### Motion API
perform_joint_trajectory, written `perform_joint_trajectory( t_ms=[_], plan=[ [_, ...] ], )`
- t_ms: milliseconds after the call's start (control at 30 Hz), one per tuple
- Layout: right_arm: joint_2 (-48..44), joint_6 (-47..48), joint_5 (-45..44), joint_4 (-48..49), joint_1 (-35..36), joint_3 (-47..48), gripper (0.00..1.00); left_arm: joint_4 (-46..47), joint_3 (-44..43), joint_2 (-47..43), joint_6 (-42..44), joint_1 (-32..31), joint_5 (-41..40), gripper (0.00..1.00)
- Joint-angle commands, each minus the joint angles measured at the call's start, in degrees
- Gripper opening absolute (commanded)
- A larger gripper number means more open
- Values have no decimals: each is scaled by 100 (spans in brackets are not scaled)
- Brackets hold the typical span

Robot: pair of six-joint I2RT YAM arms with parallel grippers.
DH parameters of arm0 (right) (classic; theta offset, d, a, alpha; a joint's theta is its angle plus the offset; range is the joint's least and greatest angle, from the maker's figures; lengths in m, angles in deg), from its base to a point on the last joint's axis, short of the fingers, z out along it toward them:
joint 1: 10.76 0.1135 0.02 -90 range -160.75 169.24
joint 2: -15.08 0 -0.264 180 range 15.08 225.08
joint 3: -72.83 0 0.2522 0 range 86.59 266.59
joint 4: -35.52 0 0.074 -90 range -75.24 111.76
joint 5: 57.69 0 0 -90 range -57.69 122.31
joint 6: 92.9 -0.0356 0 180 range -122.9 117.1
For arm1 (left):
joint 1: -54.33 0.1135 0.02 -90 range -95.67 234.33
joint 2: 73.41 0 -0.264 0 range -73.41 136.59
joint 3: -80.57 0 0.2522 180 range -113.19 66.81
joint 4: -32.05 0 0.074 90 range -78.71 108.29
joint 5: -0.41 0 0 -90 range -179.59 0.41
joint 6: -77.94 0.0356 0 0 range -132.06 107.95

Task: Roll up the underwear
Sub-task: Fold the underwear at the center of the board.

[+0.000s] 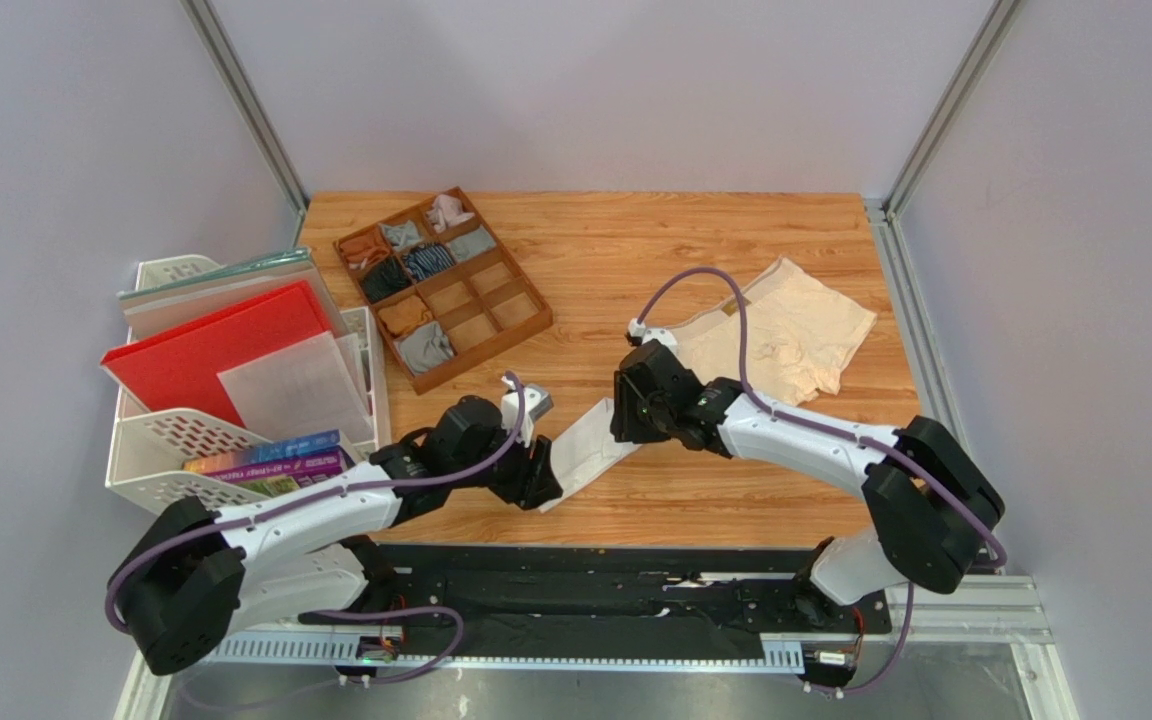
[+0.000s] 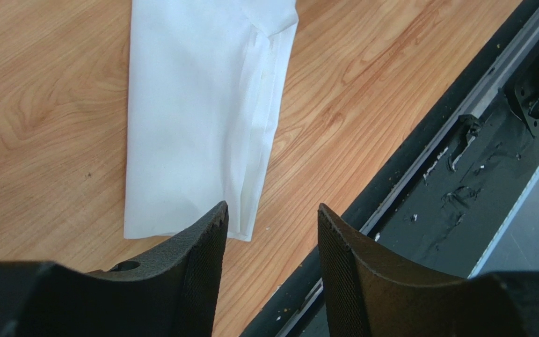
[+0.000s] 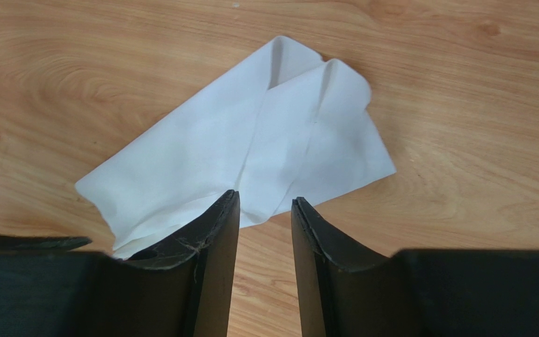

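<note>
Half open at the left gripper point(image 2: 272, 210), clutching nothing, poised right at the near end of the white underwear point(image 2: 195, 105). Over to the right gripper point(image 3: 265, 203): a narrower gap, nothing pinched, hanging over the far end of the same piece; touching it or not, impossible to tell.

Folded into a long flat strip, that white pair, lying on the table point(image 1: 687, 255) between both grippers, close to the near edge. No sign of a roll there: folding apparently done, rolling all to come.

Further out, far right: the cream underwear point(image 1: 785, 338), spread open and loose, well apart from either gripper, seemingly untouched. Early going, then, by the look of it: two pieces to roll, none rolled.

Far left on the wood, a divided wooden tray point(image 1: 495, 279), with small rolled garments point(image 1: 405, 270) in grey, brown and dark tucked into the left and far compartments, bare towards its right side. Off the table's left edge, a white rack point(image 1: 162, 450) stuffed with a red folder point(image 1: 214, 353) and books point(image 1: 274, 458).
</note>
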Motion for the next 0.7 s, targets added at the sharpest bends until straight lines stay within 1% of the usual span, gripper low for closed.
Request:
perform_joint_trajectory(
  t_ms=[0, 100, 267, 400, 567, 667],
  plan=[
    [-229, 13, -29, 8, 238, 264, 37, -83, -152, 31, -467, -21, -444, 56],
    [-167, -83, 15, 61, 484, 308, 35, -171, -214, 40, -634, -21, -1006, 55],
    [8, -189, 199, 386, 687, 282, 32, -302, -345, -127, -706, -21, -1430, 57],
    [184, -259, 331, 544, 774, 299, 29, -417, -425, 92, -679, 49, -1790, 58],
    [360, -391, 323, 536, 863, 273, 27, -331, -407, 339, -627, 479, -1729, 58],
    [439, -444, 288, 571, 863, 194, 27, -146, -381, 444, -600, 576, -1528, 57]
  ],
)
